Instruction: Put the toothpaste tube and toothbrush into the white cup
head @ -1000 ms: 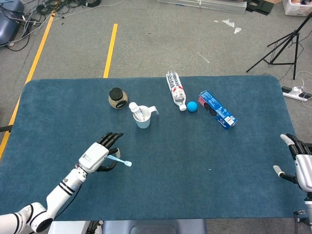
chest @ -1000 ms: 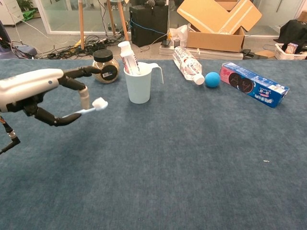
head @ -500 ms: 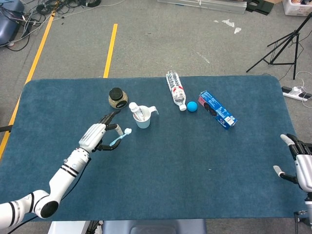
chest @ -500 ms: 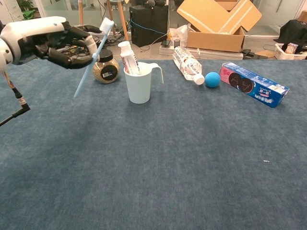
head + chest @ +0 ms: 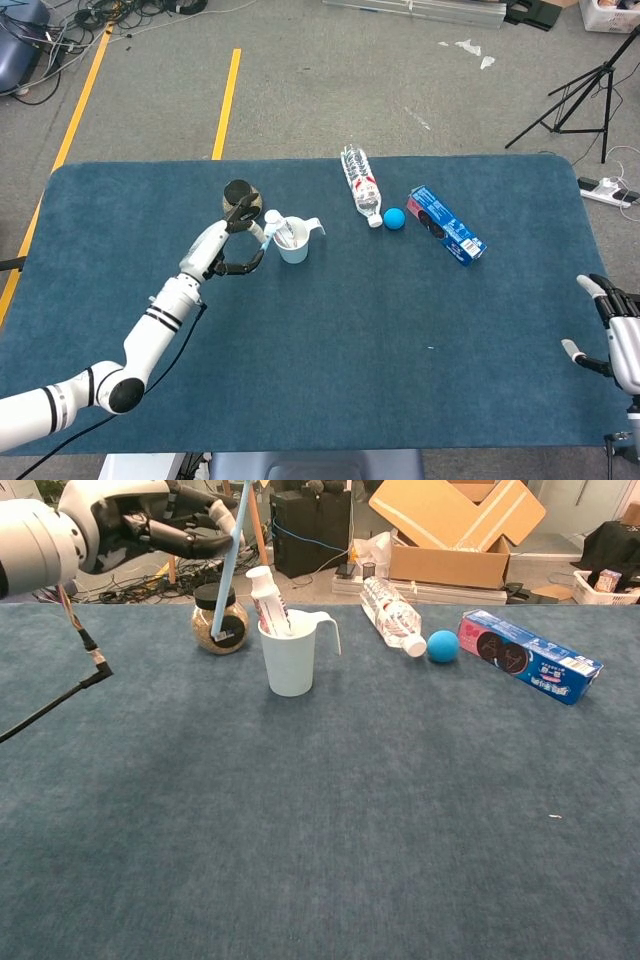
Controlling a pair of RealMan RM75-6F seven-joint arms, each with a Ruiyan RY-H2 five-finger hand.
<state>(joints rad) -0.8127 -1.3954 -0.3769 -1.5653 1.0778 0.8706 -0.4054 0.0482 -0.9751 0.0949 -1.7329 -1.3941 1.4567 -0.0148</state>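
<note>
Left robot hand (image 5: 150,525): raised above the blue surface (image 5: 330,380) just left of the white cup (image 5: 291,655), arm extended from the lower left of the head view. Its fingers are clamped on the toothbrush (image 5: 229,575). In the chest view the hand sits at the top left corner, dark fingers curled around the upper part of the handle.

Right robot hand (image 5: 618,335): at the right edge of the surface, well apart from all items, fingers spread, holding nothing.

Surroundings: a dark-lidded jar (image 5: 221,618) stands just left of and behind the cup; in the chest view the toothbrush handle crosses in front of it. Right of the cup lie a clear water bottle (image 5: 391,613), a blue ball (image 5: 443,645) and a blue-and-pink carton (image 5: 528,655), none between hand and cup.

Task items: the toothpaste tube (image 5: 268,600) stands in the cup, cap up, leaning left. The toothbrush is near-vertical, long axis slightly tilted, lower handle end pointing down beside the cup's left rim, outside it; the bristle end is out of frame above.
</note>
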